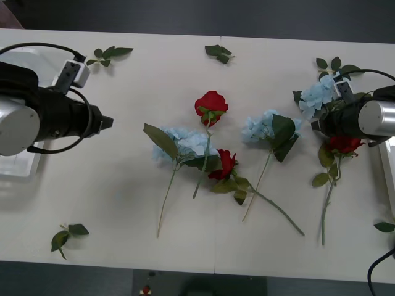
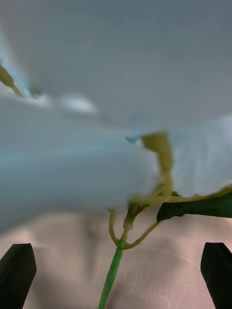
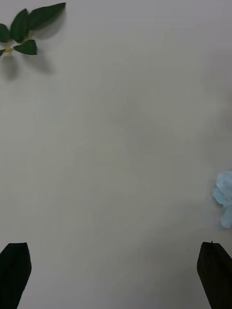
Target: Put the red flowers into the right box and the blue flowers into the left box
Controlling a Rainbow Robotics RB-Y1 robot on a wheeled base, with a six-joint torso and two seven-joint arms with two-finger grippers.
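Observation:
Three red flowers show in the front view: one mid-table, one below it, and one under my right arm. Blue flowers lie at centre-left, centre-right and far right. My right gripper is open, close over pale-blue petals, with a green stem running between its black fingers, untouched. My left gripper hangs open over bare table. The left box is partly hidden behind my left arm. A sliver of the right box shows at the right edge.
Loose leaf sprigs lie at the back left, back centre, back right, front left and the right edge. A blue petal edge shows in the left wrist view. Long stems trail toward the table's front edge.

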